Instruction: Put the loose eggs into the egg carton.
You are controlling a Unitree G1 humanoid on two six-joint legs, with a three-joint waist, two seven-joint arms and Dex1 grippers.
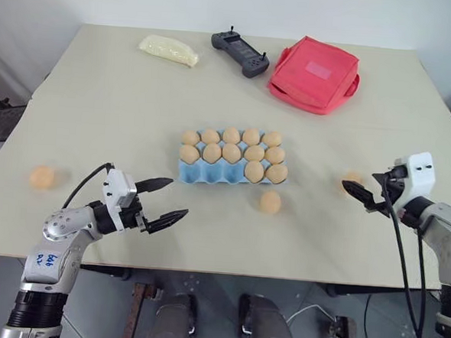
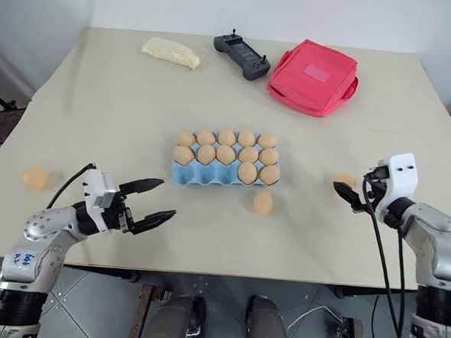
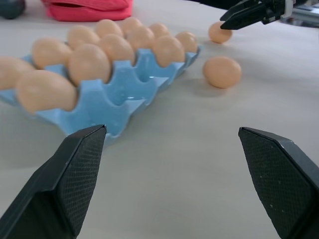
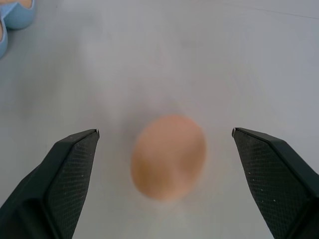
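The light blue egg carton (image 1: 210,176) sits mid-table with several tan eggs in its cups. Three loose eggs lie on the table: one far left (image 1: 41,177), one just in front of the carton's right end (image 1: 270,202), and one to the right (image 4: 169,157). My right gripper (image 1: 358,185) is open, low over that right egg, which lies between and just beyond its fingertips (image 4: 75,159). My left gripper (image 1: 178,197) is open and empty, level near the front edge, pointing toward the carton (image 3: 124,107).
A red fabric pouch (image 1: 315,73), a black controller (image 1: 240,53) and a pale yellow packet (image 1: 168,49) lie along the far side of the table. The table's front edge (image 1: 280,278) runs just below both grippers.
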